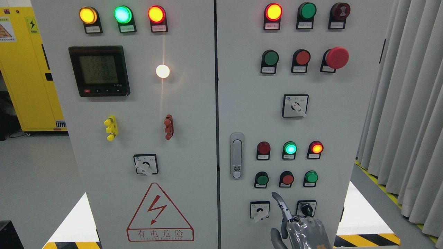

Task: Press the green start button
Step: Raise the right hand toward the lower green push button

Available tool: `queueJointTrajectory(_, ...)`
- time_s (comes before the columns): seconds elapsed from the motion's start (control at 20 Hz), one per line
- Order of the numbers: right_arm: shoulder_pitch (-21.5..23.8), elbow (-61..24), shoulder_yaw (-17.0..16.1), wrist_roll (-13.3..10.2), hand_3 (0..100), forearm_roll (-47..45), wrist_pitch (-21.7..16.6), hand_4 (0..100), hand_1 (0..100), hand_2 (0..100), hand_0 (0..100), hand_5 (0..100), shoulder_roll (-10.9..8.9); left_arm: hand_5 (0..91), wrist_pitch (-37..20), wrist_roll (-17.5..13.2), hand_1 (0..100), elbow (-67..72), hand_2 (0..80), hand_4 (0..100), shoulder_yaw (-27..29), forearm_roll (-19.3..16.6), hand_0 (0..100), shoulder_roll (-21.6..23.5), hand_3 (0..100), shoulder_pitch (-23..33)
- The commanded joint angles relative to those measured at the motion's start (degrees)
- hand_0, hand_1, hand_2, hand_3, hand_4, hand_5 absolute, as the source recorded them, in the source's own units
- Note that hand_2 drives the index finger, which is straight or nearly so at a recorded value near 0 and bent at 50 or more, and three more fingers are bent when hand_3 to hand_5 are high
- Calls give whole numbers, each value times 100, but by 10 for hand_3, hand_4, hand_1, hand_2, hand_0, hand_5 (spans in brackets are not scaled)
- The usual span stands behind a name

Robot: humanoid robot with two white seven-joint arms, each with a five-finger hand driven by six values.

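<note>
Head view: robot hand (300, 226) below green button (262, 180)

Bkgd: grey floor (34, 180) w/ yellow-black hazard tape (367, 239) near cabinet base. Yellow cabinet (24, 69) far left, warning stickers on it. Grey pleated curtain (412, 103) on right. Bright, even indoor light.

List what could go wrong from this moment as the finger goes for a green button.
The right robot hand points one finger up between the lower left green button and the red button, so it could hit red. A second green button sits right of red, so the target is ambiguous.
</note>
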Motion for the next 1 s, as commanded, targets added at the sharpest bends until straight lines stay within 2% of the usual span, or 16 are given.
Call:
queueJointTrajectory(0.0,-167,26,-52,16,894,220,10,967,987,0,647,996,-9,0,2,-4,556,2,0,0,0,0,120,0,0,-2)
queueJointTrajectory(0.55,-326,61,194,130,897,334,18,970,996,0,699,996,-9,0,2,-4,556,2,0,0,0,0,120,0,0,-2)
queueJointTrajectory(0.95,-440,211,247,130,897,369,10,971,994,0,720,996,-9,0,2,-4,556,2,0,0,0,0,120,0,0,6)
